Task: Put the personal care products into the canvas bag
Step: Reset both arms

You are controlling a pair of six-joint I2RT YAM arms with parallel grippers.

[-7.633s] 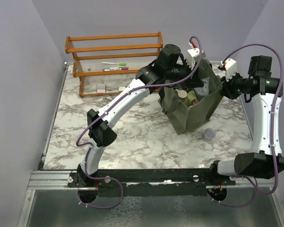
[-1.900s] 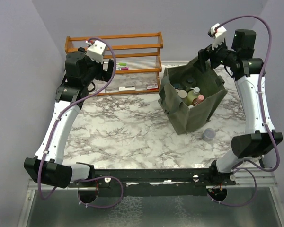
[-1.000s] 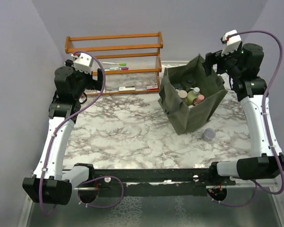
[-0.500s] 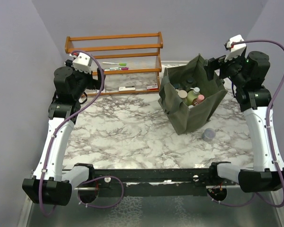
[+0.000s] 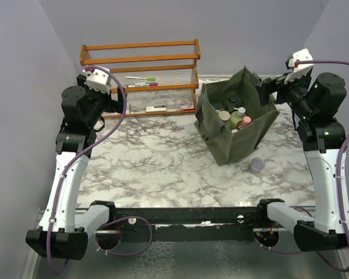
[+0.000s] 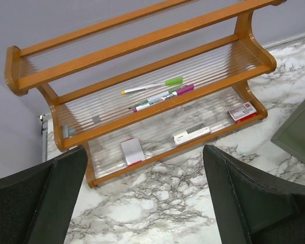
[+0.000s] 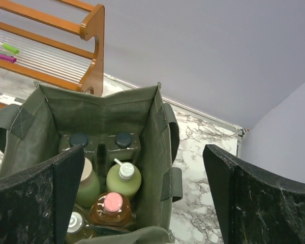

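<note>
Both agape: left claw, right claw | bottles inside canvas bag | lavender jar near it

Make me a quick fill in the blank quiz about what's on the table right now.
The bottles stand in the canvas bag, caps facing ___.
The lavender jar sits beside the bag on the marble ___.
The pens lie on the rack's ___ shelf.
The left gripper and right gripper are both ___.
Missing words: up, table, middle, open.
</note>
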